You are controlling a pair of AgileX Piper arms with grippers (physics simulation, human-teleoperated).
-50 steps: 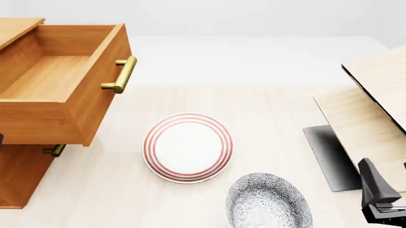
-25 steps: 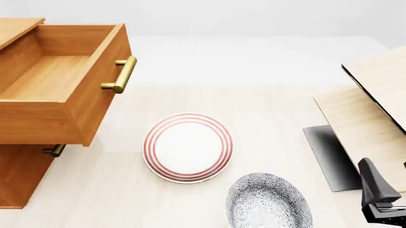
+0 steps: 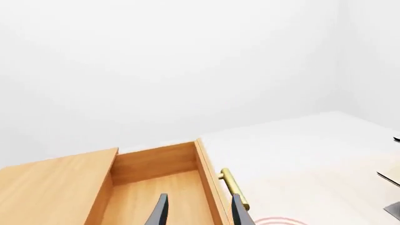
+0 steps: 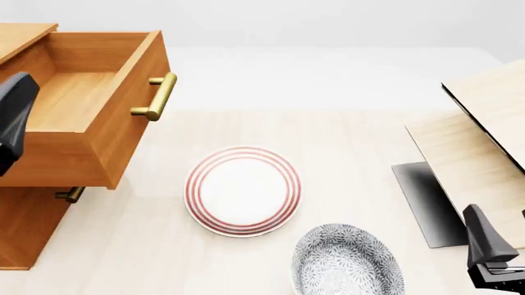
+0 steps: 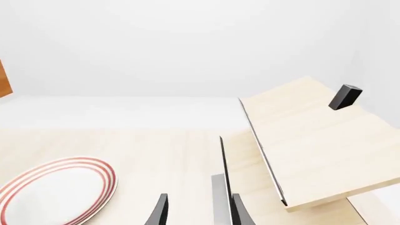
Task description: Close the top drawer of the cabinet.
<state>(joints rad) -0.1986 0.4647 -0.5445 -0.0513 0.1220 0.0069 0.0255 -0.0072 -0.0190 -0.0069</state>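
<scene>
Standing wide open at the bench's left edge: the top drawer (image 4: 78,117) of the cabinet (image 4: 29,224).
Left tool (image 3: 196,211) hangs released above the drawer. A red-ringed plate (image 4: 243,190) sits mid-bench, a patterned plate (image 4: 347,261) at the near edge; right tool (image 5: 196,211) released near the right edge.

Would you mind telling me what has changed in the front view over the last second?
The left arm has come into view at the left edge, in front of the open top drawer; it holds nothing, its fingers apart. The drawer, striped plate, patterned plate and right gripper stayed put.
</scene>
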